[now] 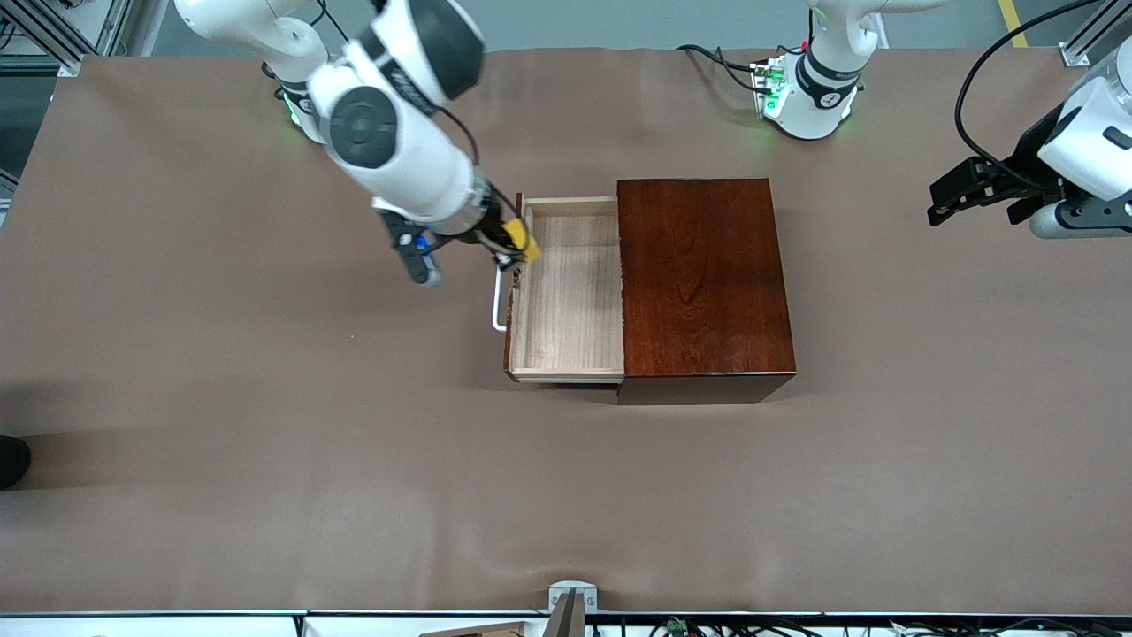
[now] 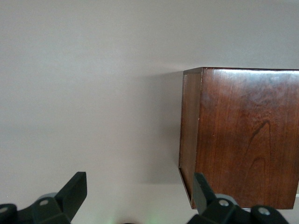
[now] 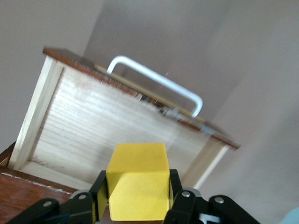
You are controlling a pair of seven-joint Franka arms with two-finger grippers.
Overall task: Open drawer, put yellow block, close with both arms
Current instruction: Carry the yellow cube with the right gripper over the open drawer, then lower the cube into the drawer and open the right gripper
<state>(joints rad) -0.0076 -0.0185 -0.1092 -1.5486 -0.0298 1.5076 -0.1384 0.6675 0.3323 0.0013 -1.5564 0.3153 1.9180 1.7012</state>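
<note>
front view: right gripper [image 1: 517, 248] just left of frame centre, over the front edge of the drawer [image 1: 570, 292], fingers clamped on the yellow block [image 1: 528, 247]. drawer pulled out of the dark wooden box [image 1: 703, 287] toward the frame's left, tray bare, white handle [image 1: 500, 301] sticking out past the front. block hanging right above the front wall rather than over the middle of the tray; if let go here, likely to clip the wall or the handle and tumble onto the table [image 1: 265, 398]. left gripper [image 1: 968, 190] at the right edge of the frame, waiting over bare table, fingers spread, holding nothing.

left wrist view: box in the right half of the frame, two parted fingertips [image 2: 74, 189] along the bottom edge, nothing between them. well apart from the box, so no help steadying it if bumped.

right wrist view: block at bottom centre, pinched by its sides between both fingers [image 3: 175, 186]. pale tray filling the middle of the frame, handle above it. grip looking square; a tilt on release could still bounce the block out.
</note>
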